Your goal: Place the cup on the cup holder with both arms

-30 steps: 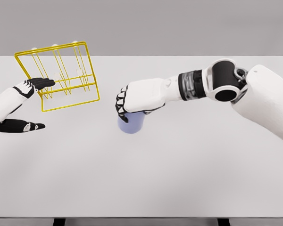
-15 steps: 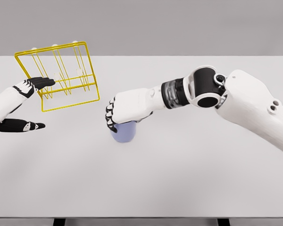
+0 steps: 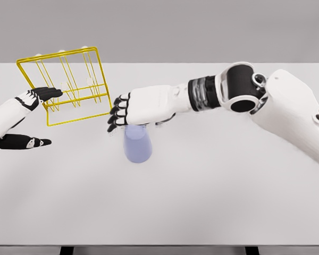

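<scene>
Two robot hands share the work, and we read them from the left side across. Our left robot hand (image 3: 29, 114) sits at the left edge of the table (image 3: 202, 202), fingers spread and holding nothing: the upper fingertips (image 3: 52, 93) reach to the yellow wire cup holder (image 3: 69, 85), touching or just short of its lower left wires, while the thumb lies low on the table, apart from the frame. We judge that this hand is placed there to steady the cup holder, since the light wire frame stands tilted on its base near the table's far left and could slide when something is pushed onto its prongs.

Moving right, the cup (image 3: 137, 146) stands between the cup holder and the middle of the table, pale blue-violet, wider toward the bottom, near the frame but not touching it. It is not on the cup holder yet.

Our right robot hand (image 3: 130, 109) comes in from the right on a long outstretched arm and lies over the top of the cup, palm down, knuckles toward the cup holder. The dark fingers (image 3: 116, 114) are only partly curled and point left past the cup's rim; we cannot tell whether they grip the cup or merely rest on it. Holding from above would leave the cup's body free to pass over a prong, which we take to be the reason for this pose.
</scene>
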Robot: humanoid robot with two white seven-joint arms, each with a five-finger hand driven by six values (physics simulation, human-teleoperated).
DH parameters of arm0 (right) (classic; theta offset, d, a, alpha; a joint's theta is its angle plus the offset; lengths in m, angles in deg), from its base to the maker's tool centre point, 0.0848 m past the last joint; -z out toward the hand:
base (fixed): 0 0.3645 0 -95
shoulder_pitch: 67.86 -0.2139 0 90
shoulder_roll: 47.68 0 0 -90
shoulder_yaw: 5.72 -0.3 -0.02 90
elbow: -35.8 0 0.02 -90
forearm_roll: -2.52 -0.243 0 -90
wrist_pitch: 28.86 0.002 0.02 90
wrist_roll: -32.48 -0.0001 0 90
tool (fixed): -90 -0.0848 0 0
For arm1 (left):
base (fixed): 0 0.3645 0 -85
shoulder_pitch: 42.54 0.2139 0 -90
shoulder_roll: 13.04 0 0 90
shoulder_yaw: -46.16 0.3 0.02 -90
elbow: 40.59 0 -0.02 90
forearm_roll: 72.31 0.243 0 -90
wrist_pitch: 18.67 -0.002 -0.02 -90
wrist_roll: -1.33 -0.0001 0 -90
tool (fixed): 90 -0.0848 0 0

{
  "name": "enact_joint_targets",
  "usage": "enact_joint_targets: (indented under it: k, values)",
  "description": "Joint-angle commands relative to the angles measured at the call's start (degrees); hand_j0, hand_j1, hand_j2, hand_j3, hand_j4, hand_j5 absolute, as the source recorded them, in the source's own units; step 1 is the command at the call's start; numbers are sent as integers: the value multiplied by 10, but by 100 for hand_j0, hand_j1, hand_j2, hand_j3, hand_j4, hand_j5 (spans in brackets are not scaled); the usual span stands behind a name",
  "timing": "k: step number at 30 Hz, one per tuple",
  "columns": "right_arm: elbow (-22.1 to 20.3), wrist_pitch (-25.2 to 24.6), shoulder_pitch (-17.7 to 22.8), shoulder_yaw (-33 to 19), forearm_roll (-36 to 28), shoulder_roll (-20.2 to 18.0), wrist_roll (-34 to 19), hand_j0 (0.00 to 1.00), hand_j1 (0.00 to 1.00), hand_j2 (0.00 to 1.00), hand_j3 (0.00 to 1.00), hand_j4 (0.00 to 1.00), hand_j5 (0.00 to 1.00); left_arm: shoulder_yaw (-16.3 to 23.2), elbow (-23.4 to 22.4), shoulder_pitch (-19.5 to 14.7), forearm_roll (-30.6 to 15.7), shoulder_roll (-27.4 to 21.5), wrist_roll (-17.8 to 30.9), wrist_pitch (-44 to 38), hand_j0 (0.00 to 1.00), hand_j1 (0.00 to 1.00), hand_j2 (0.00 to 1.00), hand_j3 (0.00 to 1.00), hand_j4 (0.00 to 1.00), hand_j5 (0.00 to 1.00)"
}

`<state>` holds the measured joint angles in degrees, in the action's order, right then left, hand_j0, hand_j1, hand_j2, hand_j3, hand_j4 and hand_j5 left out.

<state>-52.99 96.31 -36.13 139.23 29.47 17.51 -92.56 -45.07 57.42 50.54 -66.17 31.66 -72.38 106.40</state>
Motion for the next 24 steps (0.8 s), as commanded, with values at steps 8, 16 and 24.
enact_joint_targets:
  k: [8,16,24]
  values:
    - [-15,-2,219,-430,-41,-59,0,100,100,100,100,100,100,-5,0,-6,-4,-3,33,-1,100,100,100,100,100,100]
    - [-11,-2,413,-549,-38,-30,0,100,100,100,100,100,100,-14,1,-24,-1,-72,89,-1,100,100,100,100,100,100]
    - [-5,-2,408,-535,-30,-2,0,100,100,100,100,100,100,1,2,-107,51,-88,88,-1,100,100,100,100,100,100]
